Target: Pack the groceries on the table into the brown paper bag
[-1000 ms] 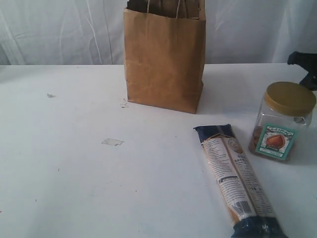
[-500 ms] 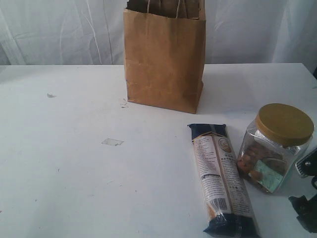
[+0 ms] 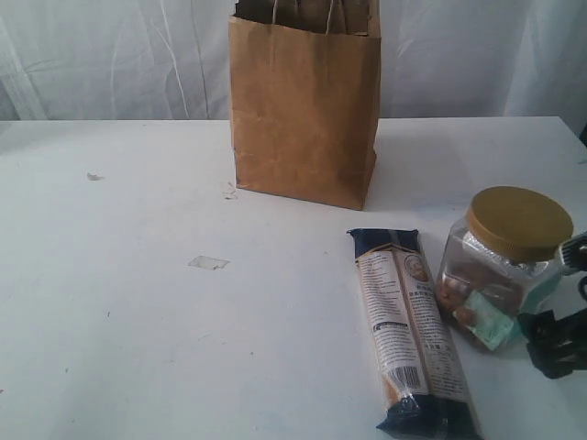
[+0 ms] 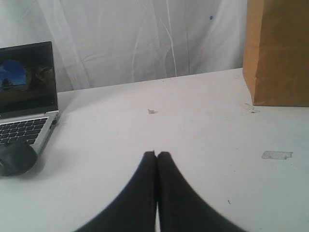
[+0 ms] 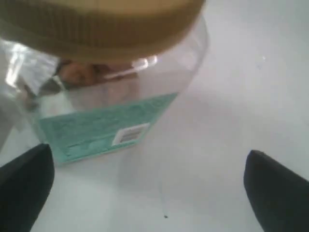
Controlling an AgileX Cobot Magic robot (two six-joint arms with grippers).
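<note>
The brown paper bag (image 3: 304,105) stands upright at the back of the white table (image 3: 138,302); its side also shows in the left wrist view (image 4: 280,53). A long pasta packet (image 3: 408,325) lies flat in front of it. To its right a gold-lidded clear jar (image 3: 500,266) leans over. My right gripper (image 3: 564,298) sits beside the jar at the view's right edge, open. In its wrist view the jar (image 5: 111,96) lies just ahead of the gripper (image 5: 147,164), not between the fingers. My left gripper (image 4: 157,154) is shut and empty above bare table.
A laptop (image 4: 26,96) and a dark mouse (image 4: 14,157) sit at the table's far left side. A small piece of clear tape (image 3: 208,263) lies on the tabletop. White curtains hang behind the table.
The jar and pasta packet now lie further left, the jar closer and tilted. My right gripper went from the back right to the front right beside the jar, now open.
</note>
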